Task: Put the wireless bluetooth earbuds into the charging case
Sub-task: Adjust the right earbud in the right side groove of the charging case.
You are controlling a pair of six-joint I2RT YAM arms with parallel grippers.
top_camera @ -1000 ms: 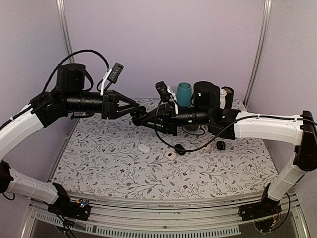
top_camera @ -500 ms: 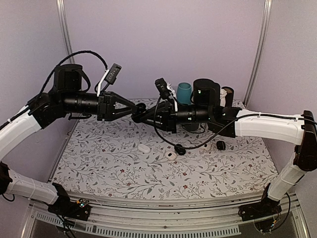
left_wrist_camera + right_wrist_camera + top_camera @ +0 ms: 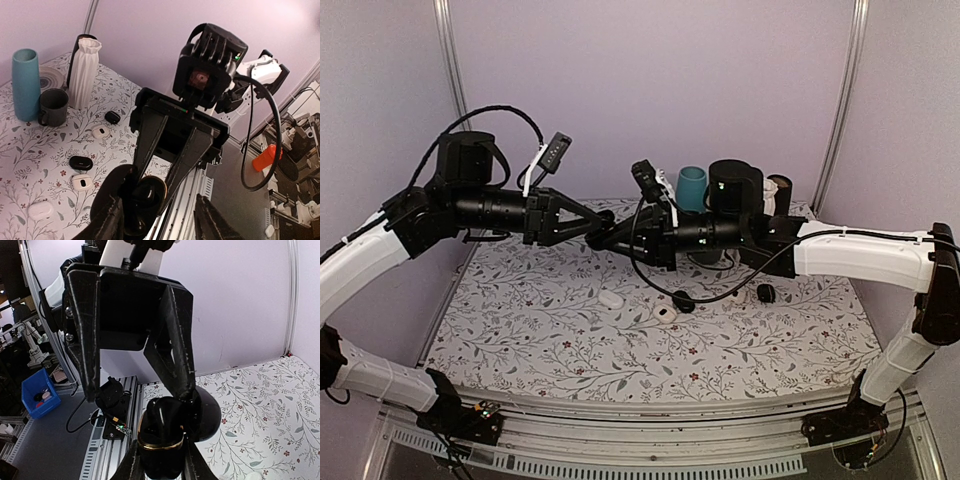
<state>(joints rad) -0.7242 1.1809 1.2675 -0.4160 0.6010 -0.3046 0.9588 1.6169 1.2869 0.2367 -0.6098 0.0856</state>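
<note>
Right wrist view: we've got the right fingers (image 3: 131,465) clamped on the open charging case (image 3: 160,442), held in mid-air above the surface (image 3: 560,340). Its gold rim faces the left fingers (image 3: 107,220), which are spread apart and straddle it. That dark lump in the well looks to us like an earbud (image 3: 148,192), though it's murky. The rim's long axis spans the right fingers' gap, so we'd expect any seating push to come from the left arm.
</note>
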